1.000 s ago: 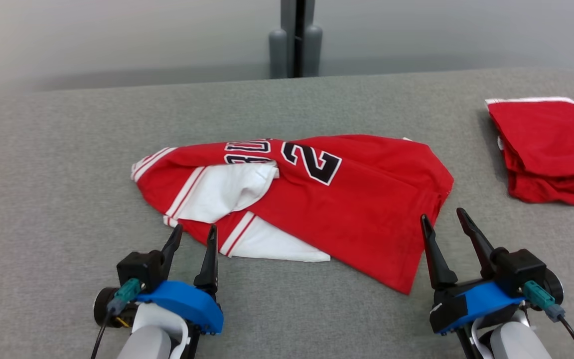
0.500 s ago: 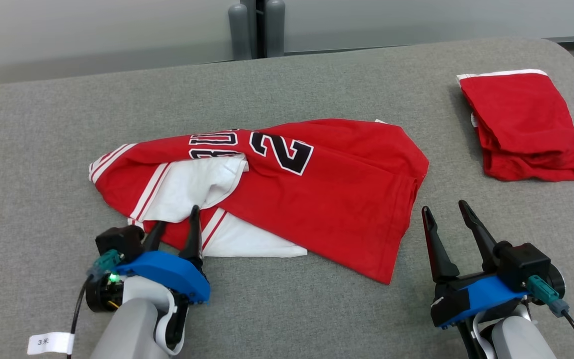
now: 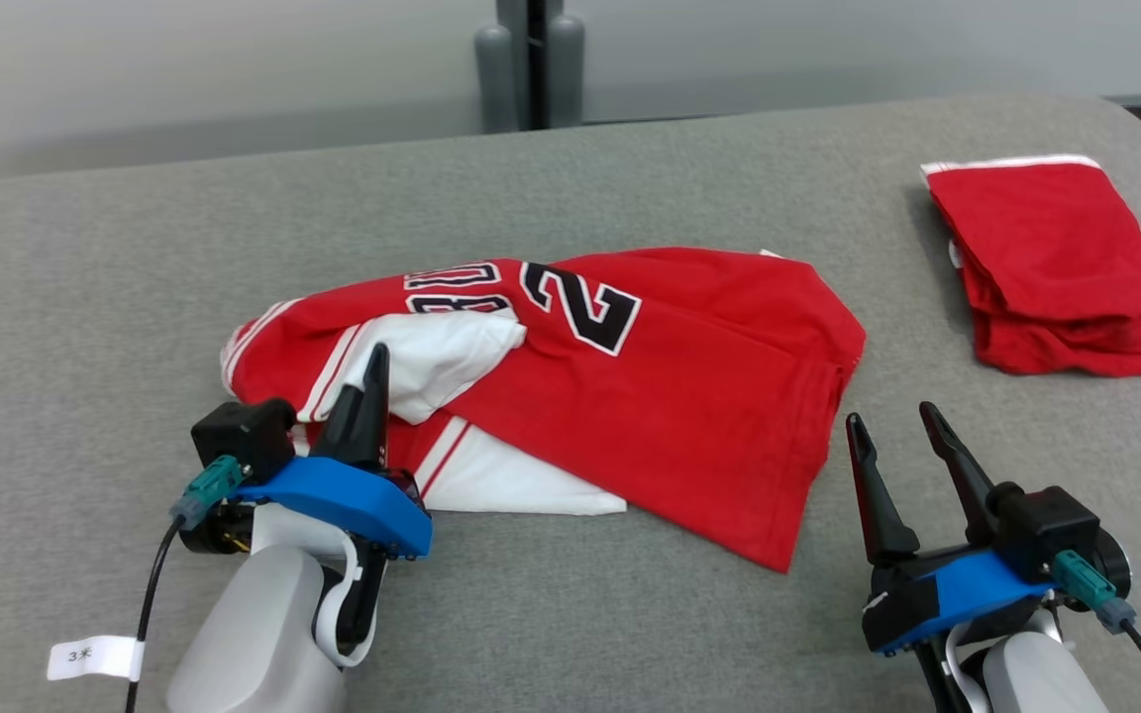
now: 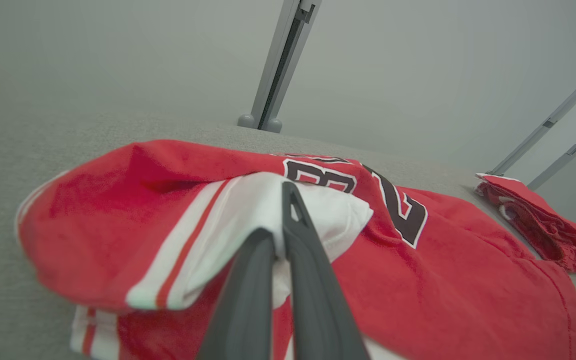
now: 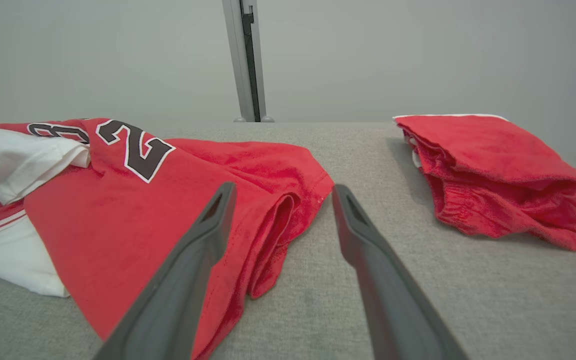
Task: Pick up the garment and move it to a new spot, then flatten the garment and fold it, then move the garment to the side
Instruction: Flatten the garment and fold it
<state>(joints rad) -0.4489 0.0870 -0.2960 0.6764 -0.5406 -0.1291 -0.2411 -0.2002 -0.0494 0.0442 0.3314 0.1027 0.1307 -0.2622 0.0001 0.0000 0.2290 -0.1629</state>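
The left gripper (image 3: 375, 361) is clenched on a white fold of the crumpled red garment (image 3: 689, 396) sprawled ahead of it on the tabletop (image 3: 630, 614), the right gripper (image 3: 892, 424) splayed empty beside the hem; a one-sided pinch may slip, or lift it bunched.

Red white-striped jersey (image 3: 709, 396), grey table (image 3: 135, 248)

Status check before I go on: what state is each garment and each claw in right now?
jersey: crumpled, not flattened, white fabric showing at its left end.
left claw: shut, pinching the jersey's white fold.
right claw: open, empty, just right of the jersey.
folded red garment: folded, lying apart at the far right.
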